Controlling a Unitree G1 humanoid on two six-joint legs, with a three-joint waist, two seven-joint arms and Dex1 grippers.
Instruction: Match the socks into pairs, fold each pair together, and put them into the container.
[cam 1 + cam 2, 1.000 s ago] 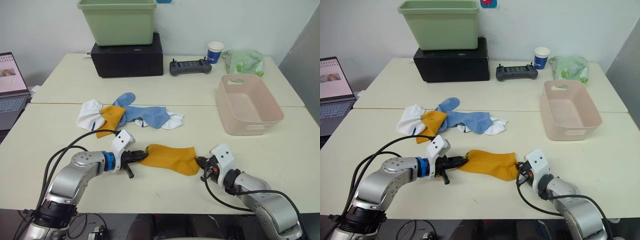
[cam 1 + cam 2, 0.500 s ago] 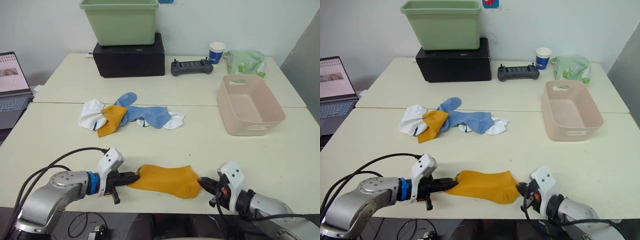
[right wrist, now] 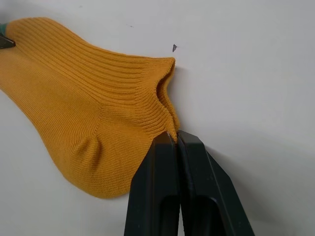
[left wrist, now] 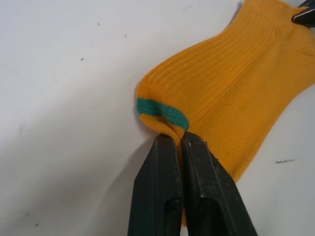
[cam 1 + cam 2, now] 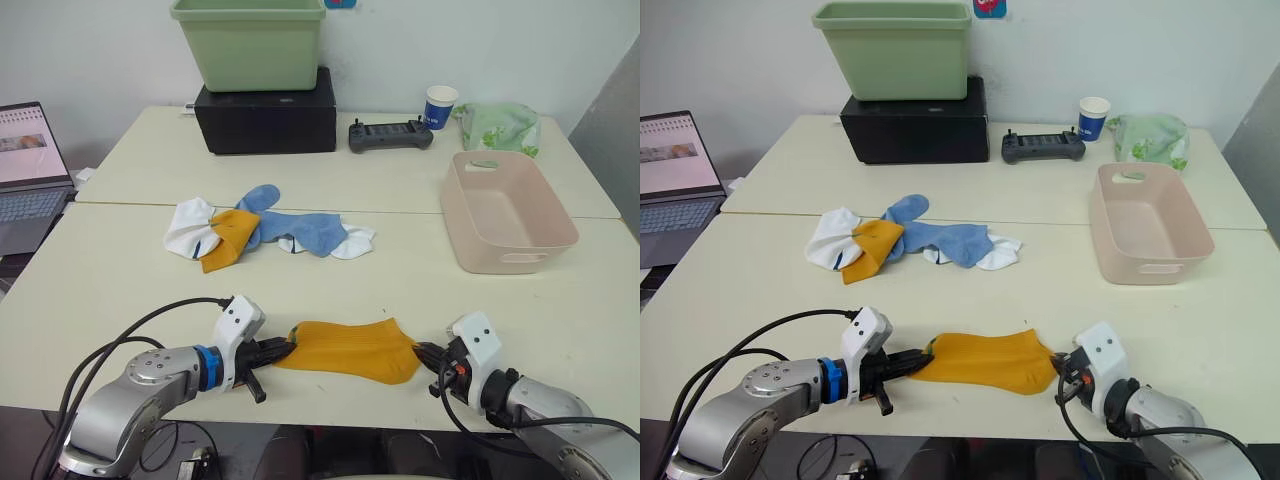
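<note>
A mustard-orange sock [image 5: 350, 350] lies stretched flat near the table's front edge. My left gripper [image 5: 284, 350] is shut on its green-trimmed cuff end [image 4: 162, 111]. My right gripper [image 5: 424, 354] is shut on its other end [image 3: 165, 105]. Further back lies a heap of socks: a second mustard-orange sock [image 5: 226, 237], light blue socks [image 5: 300, 228] and white socks [image 5: 187, 223]. The pale pink container [image 5: 507, 210] stands at the right, with nothing showing in it.
A green bin [image 5: 258, 42] sits on a black box [image 5: 266, 110] at the back. A black controller [image 5: 391, 135], a paper cup [image 5: 439, 105] and a pale green bag [image 5: 502, 128] lie behind the container. A laptop [image 5: 30, 165] stands far left.
Both grippers have shifted slightly toward the table's front edge with the orange sock still held stretched between them. The camera has also moved a little.
</note>
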